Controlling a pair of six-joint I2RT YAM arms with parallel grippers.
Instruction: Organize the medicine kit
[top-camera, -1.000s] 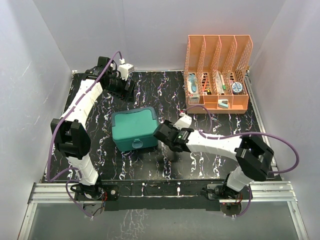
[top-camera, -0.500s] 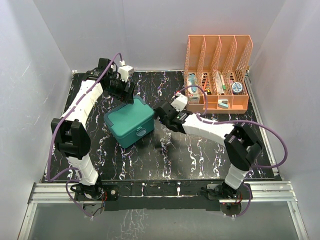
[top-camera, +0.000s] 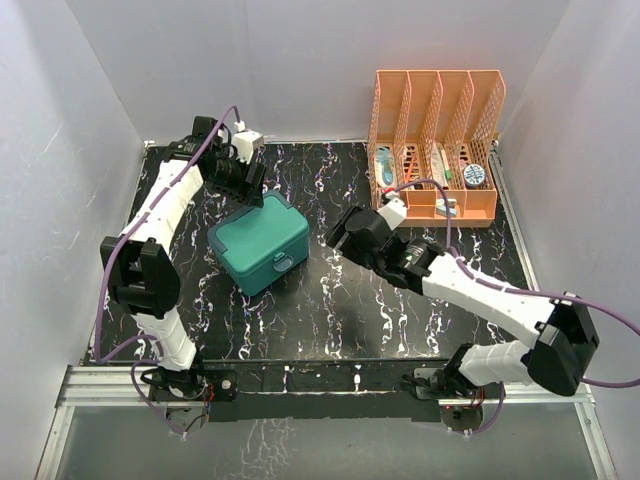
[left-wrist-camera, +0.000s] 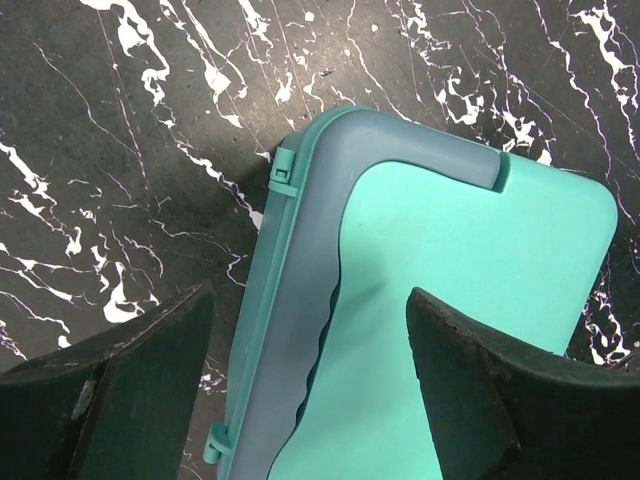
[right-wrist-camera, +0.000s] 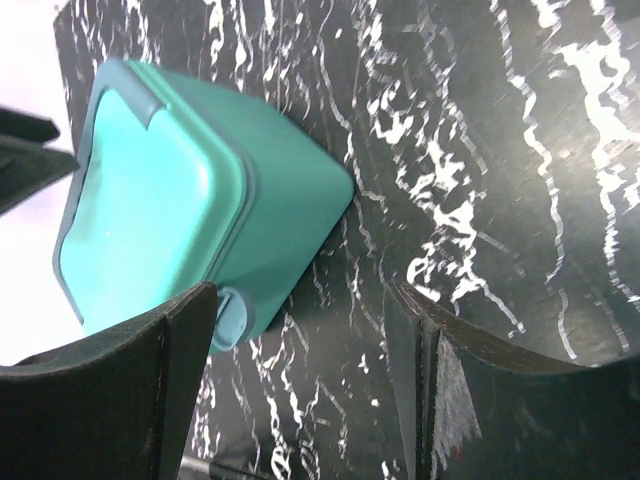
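The medicine kit (top-camera: 258, 248) is a teal-green box with its lid shut, lying turned at an angle left of the mat's centre, its latch (top-camera: 283, 264) facing front right. My left gripper (top-camera: 246, 187) is open just above the kit's back left corner. In the left wrist view its jaws (left-wrist-camera: 310, 400) straddle the hinged edge of the lid (left-wrist-camera: 460, 290) without touching it. My right gripper (top-camera: 345, 236) is open and empty, to the right of the kit and apart from it. In the right wrist view (right-wrist-camera: 300, 390) the kit (right-wrist-camera: 190, 200) and its latch (right-wrist-camera: 230, 320) lie by the left finger.
An orange mesh file rack (top-camera: 436, 205) with several small medicine items in its slots stands at the back right. The black marbled mat (top-camera: 330, 320) covers the table. White walls close in the left, back and right sides.
The kit was pushed left and turned anticlockwise a second ago and has since stayed still. My right gripper has risen, away from the kit. The left gripper shifted slightly.
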